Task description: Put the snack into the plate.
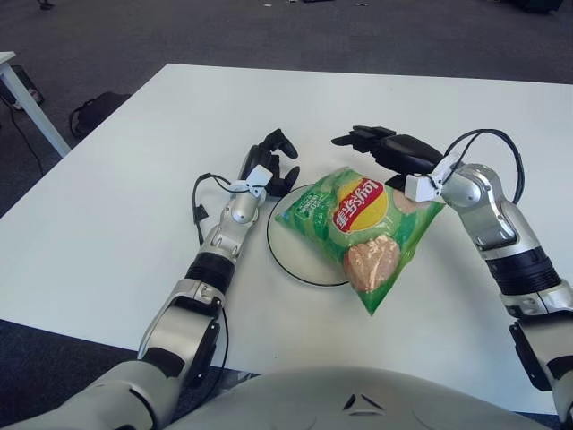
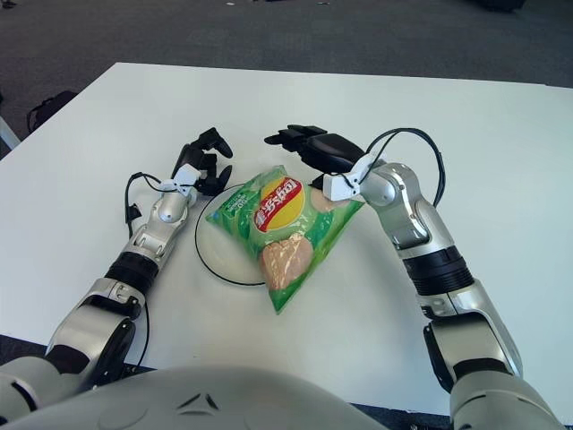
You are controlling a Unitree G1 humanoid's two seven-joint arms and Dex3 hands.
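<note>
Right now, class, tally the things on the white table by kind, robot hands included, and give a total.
Snack bags: 1, green chip bag lying partly over the plate.
Plates: 1, white plate with dark rim.
Robot hands: 2, left hand beside the plate's left edge, right hand at the bag's far edge.
Total: 4

White table (image 1: 134, 179) is filling most of view. Dark grey carpet (image 1: 134, 31) is showing beyond. Dark bag (image 1: 94, 109) is lying far left, beside a white leg (image 1: 34, 112).
</note>
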